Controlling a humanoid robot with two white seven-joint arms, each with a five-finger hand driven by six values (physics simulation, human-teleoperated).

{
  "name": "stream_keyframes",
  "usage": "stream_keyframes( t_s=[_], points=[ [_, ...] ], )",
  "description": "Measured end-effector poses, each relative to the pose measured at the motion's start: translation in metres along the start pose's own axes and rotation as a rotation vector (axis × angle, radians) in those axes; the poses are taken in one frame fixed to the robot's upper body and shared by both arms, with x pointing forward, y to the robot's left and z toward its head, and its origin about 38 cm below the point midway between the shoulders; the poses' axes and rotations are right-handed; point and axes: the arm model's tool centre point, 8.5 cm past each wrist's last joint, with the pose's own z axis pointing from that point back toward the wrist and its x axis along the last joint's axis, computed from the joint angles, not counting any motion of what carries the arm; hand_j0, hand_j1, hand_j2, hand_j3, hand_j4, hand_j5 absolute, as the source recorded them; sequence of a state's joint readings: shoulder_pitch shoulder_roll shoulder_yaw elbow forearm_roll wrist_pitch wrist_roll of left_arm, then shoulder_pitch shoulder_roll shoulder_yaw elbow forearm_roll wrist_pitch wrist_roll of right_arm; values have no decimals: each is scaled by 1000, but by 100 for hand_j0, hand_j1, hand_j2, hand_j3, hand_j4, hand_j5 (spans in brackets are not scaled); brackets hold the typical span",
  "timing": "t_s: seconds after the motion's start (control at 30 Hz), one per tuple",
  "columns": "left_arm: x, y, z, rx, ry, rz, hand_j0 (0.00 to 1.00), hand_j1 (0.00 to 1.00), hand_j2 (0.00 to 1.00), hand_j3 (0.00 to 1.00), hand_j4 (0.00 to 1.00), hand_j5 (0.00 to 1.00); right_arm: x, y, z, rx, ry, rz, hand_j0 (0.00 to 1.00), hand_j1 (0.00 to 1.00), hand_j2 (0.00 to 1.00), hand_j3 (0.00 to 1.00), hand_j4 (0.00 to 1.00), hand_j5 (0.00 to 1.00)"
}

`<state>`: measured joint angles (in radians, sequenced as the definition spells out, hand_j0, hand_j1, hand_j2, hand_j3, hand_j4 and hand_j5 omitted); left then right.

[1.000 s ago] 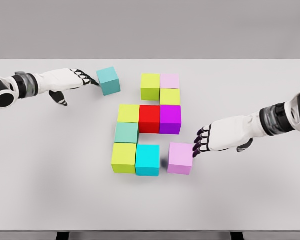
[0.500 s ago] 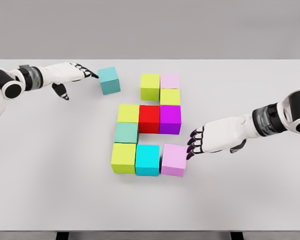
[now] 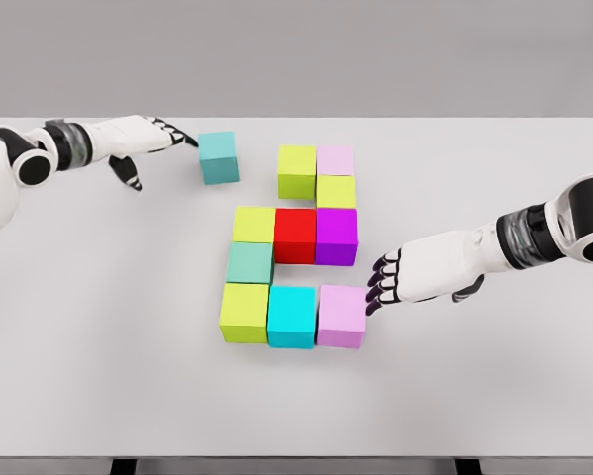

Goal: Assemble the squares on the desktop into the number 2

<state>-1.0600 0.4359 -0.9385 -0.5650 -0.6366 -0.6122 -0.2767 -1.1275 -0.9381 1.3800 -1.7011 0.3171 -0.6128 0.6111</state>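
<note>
Right hand: fingers extended and flat, not gripping anything, dark fingertips against the right face of the pink cube. Forearm comes in from the right edge, angled slightly down toward the cube, palm facing down. Pink cube sits at the right end of the bottom row, touching the cyan cube, which touches the lime cube at bottom left. Left hand: fingers stretched out toward the right, thumb hanging down, holding nothing; fingertips just beside the left upper edge of the teal cube, contact hard to confirm. Left arm runs nearly level along the far left of the table. Teal cube stands apart from the rest, near the back, left of the top row. Remaining layout: top row is a lime cube with a pale pink cube to its right; a yellow-green cube sits below the pale pink one; middle row is yellow-green, red, purple, all touching; a sea-green cube links the middle row's left end to the bottom-left lime cube.
</note>
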Motion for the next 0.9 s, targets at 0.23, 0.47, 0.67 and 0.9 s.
stream_keyframes(
  t_s=[0.23, 0.47, 0.67, 0.9],
  points=[
    [2, 4, -6, -4, 1, 9, 100, 100, 100, 100, 100, 100, 0, -1, 0, -2, -1, 1, 100, 100, 100, 100, 100, 100],
    [8, 8, -12, 0, -9, 10, 100, 100, 100, 100, 100, 100, 4, -4, -2, -5, -13, 16, 100, 100, 100, 100, 100, 100],
    [15, 15, -17, 9, -21, 6, 100, 100, 100, 100, 100, 100, 3, -3, 0, -4, -4, 13, 100, 100, 100, 100, 100, 100],
    [19, 15, -21, 8, -31, 6, 100, 100, 100, 100, 100, 100, -10, 23, 12, -42, 54, -96, 100, 100, 100, 100, 100, 100]
  ],
)
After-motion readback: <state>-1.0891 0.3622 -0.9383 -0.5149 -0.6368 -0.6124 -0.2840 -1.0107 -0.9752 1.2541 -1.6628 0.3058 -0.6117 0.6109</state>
